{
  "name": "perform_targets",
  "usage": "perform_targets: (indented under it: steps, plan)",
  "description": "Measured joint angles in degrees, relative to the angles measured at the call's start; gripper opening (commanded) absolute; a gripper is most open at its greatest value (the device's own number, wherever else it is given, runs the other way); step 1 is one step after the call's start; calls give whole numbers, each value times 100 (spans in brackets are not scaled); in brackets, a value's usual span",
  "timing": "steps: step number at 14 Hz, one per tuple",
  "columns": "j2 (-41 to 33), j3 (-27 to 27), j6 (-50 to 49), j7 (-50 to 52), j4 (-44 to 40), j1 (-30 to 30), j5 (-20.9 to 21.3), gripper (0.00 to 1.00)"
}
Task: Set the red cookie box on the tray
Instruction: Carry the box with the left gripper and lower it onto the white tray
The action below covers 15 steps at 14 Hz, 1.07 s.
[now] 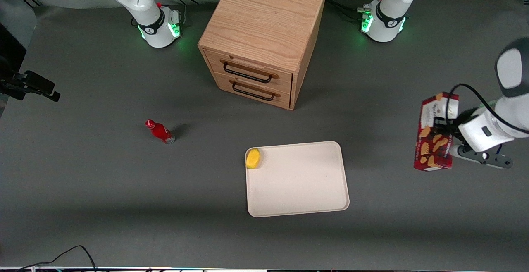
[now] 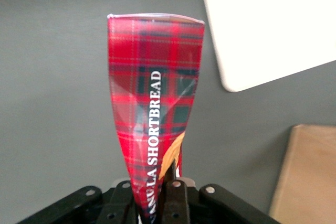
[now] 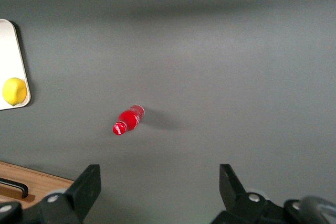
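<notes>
While the gripper (image 1: 441, 128) is clamped on the red cookie box (image 1: 432, 137), the box hangs upright above the table, well out toward the working arm's end, apart from the tray (image 1: 297, 179). Fingers pinch the broad faces around mid-height; in the wrist view the tartan side (image 2: 155, 98) runs straight out from the jaws. Cardboard looks light and fairly stiff, but thin walls would dent if squeezed harder, and a tall narrow box will tip easily on release. Hold looks adequate. Tray mostly bare, lemon (image 1: 253, 158) sits in one corner, so aim for the open middle. Red bottle (image 1: 160, 131) and drawer cabinet (image 1: 260, 36) are clear of the path
</notes>
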<state>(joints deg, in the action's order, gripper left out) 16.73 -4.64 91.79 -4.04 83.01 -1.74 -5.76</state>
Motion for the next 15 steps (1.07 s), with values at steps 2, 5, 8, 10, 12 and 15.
perform_targets:
  steps: [2, 5, 8, 10, 12, 15]
  plan:
    - [171, -638, 144, 1153, -31, -39, 249, 0]
    - [1045, -1390, 1607, 2605, 101, -134, 1004, 0]
    - [2177, -1643, 3265, 3608, 313, -224, 1930, 0]
    - [2631, -1660, 3994, 4003, 395, -225, 2364, 5]
    - [2781, -1665, 4330, 4333, 443, -224, 2742, 100]
    - [2677, -1681, 4281, 4427, 428, -203, 2904, 100]
